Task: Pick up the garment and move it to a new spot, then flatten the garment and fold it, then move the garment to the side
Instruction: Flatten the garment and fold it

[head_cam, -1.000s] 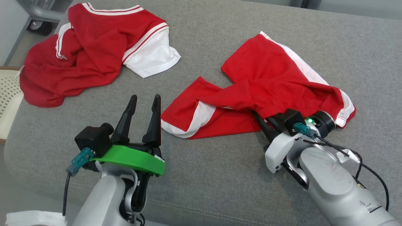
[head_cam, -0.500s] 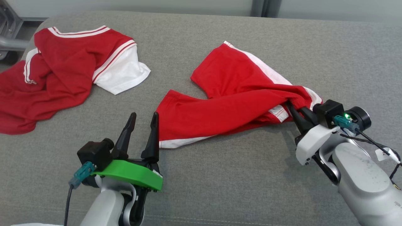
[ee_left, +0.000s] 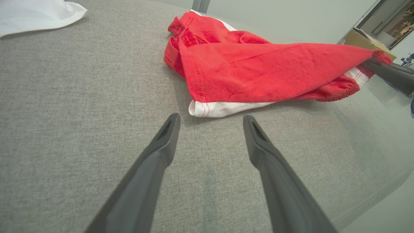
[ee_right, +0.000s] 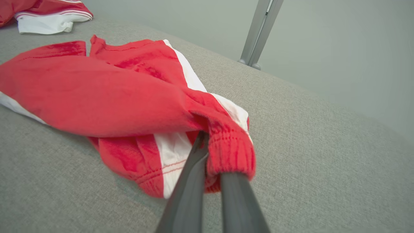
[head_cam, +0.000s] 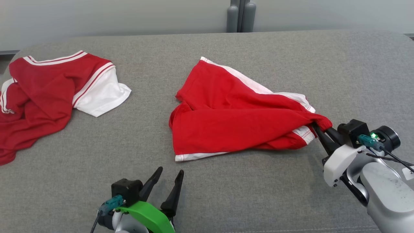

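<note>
right gripper [head_cam: 318, 128] pinched a bunched corner of the red shorts [head_cam: 226, 123] on the grey cushion [head_cam: 258, 194]; left gripper [head_cam: 170, 172] stood wide, empty.

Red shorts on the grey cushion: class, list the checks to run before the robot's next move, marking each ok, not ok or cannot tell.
1. Grip: right gripper shut on the shorts at the waistband: ok.
2. Free hand: left gripper open, holding nothing: ok.
3. Flatness: shorts bunched and folded over: not ok.
4. Separation: shirt apart from the shorts: ok.
5. Room: bare cushion near the shorts for spreading: ok.
6. Cloth layers pinched: cannot tell.
</note>
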